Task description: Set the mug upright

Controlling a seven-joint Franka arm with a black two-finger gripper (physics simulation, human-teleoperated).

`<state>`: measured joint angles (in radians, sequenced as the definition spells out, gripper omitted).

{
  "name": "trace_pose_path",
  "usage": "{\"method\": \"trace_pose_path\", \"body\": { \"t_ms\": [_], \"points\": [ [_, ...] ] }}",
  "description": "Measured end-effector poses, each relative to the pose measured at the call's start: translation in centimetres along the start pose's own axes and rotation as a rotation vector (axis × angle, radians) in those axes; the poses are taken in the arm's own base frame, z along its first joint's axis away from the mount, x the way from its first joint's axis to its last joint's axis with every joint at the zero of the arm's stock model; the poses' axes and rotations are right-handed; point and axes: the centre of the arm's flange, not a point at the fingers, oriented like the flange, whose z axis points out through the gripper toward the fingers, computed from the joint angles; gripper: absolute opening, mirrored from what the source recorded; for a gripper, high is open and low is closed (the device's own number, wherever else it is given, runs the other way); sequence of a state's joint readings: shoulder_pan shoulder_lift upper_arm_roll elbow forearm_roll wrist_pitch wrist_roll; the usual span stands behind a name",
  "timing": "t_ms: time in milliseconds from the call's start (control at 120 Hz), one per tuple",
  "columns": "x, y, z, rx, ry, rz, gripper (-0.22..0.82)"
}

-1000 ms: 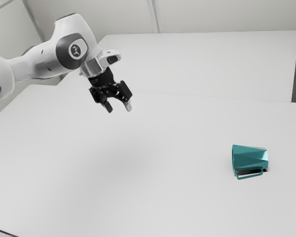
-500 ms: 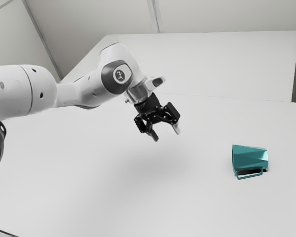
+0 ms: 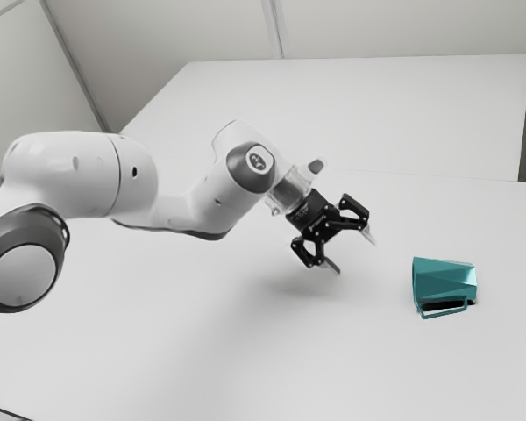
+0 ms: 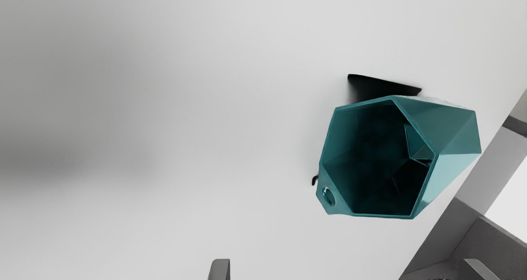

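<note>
Teal faceted mug (image 3: 444,279) lies on its side on the tabletop (image 3: 202,351), at four o'clock from the gripper (image 3: 351,251) in the exterior view, mouth towards nine. The jaws stand wide apart, holding nothing, probably spread to admit its rim or body for righting.

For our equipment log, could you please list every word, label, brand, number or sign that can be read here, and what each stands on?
No text can be read.
Badge on the white arm: a small dark sign, too small to make out.
Black body of the tool: faint pale marks, too small to read.
Teal mug: none on the faces that show.
</note>
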<state>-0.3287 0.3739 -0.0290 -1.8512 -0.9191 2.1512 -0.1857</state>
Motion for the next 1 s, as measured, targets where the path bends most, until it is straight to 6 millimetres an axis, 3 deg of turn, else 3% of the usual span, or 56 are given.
{"method": "trace_pose_path", "body": {
  "t_ms": [325, 583, 1000],
  "points": [
    [-0.1, 1.6, 5.2, -0.145, -0.055, -0.143, 0.6],
    [2.1, 2.5, 6.6, -0.185, -0.033, -0.161, 0.6],
    [2.0, 3.1, 10.2, -0.249, -0.066, -0.222, 0.6]
  ]
}}
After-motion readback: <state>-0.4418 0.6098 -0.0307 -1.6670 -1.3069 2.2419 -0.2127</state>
